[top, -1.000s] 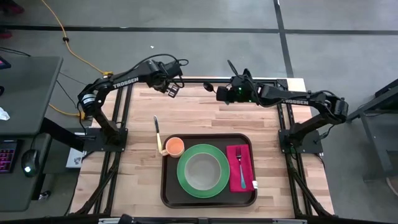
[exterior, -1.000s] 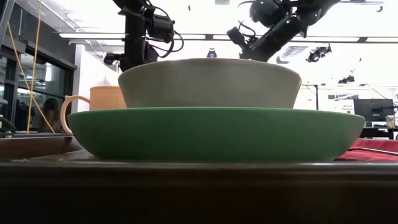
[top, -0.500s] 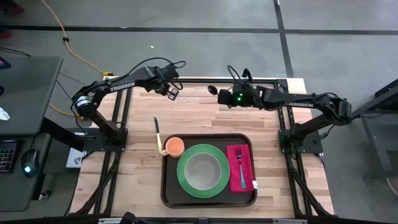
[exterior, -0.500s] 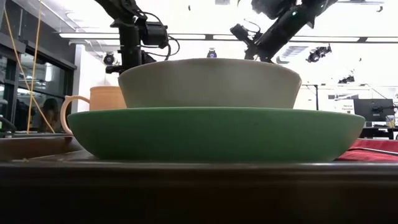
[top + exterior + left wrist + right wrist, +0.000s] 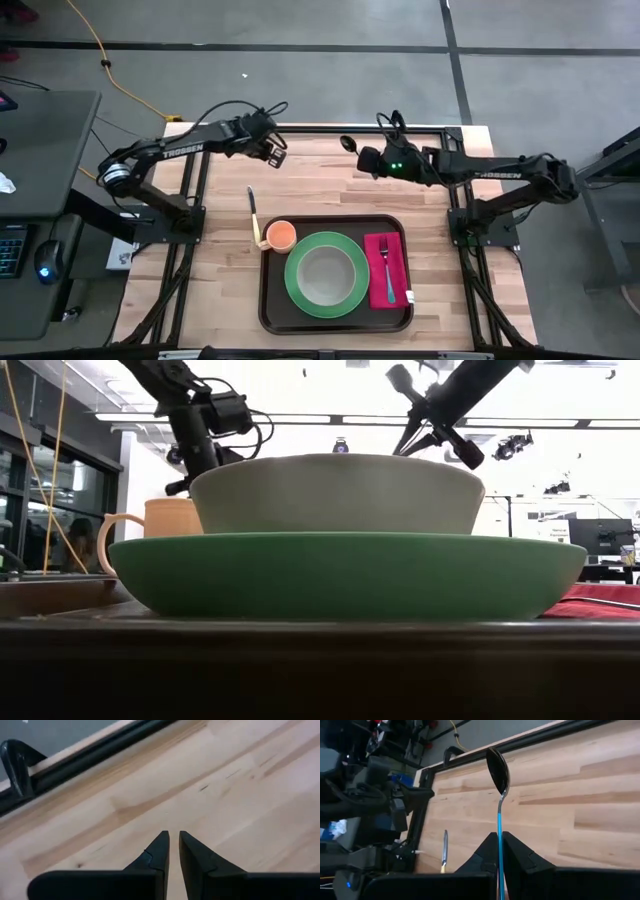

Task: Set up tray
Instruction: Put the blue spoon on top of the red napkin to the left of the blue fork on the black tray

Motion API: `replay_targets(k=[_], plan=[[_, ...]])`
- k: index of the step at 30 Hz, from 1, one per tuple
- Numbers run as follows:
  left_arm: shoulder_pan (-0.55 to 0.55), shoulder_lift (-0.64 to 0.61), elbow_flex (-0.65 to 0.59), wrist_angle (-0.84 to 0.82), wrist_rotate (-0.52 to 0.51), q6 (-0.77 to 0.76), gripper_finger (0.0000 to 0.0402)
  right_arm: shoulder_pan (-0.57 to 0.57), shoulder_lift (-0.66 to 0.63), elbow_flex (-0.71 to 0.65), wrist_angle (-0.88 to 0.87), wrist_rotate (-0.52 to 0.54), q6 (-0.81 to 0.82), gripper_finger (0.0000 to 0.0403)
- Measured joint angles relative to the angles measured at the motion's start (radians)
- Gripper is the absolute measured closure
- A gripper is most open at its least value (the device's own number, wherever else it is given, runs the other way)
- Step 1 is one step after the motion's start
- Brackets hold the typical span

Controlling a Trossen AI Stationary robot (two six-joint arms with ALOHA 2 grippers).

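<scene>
Dark brown rectangular plastic tray (image 5: 272, 300) sits at the worktop's (image 5: 320, 185) near edge. My right claw (image 5: 499, 851) clamps a blue-handled metal spoon (image 5: 498, 775); my left claw (image 5: 173, 845) hovers narrow, empty.

2 dark arms on black frames

Both arms are black, built of slim tubular links with bulkier joint housings, and each carries white "TROSSEN" lettering along its forearm. Loose black cables loop over the wrists. The left gripper (image 5: 277, 154) has a small white patch near its tip; the right gripper (image 5: 362, 158) sits beside a housing with a lit green light. Each gripper has 2 matte black fingers (image 5: 159, 851) tapering to angular points.
</scene>
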Motion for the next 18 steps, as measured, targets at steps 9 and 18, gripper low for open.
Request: replay_targets(k=[9,18], plan=[[0.000,-0.133,-0.150,0.112,0.015,0.006,0.0328,0.115,0.000,0.000,-0.003,0.107,0.120,0.0403],[0.000,-0.238,-0.268,0.168,0.042,-0.002,0.0328,0.218,0.000,0.000,-0.011,0.158,0.211,0.0403]])
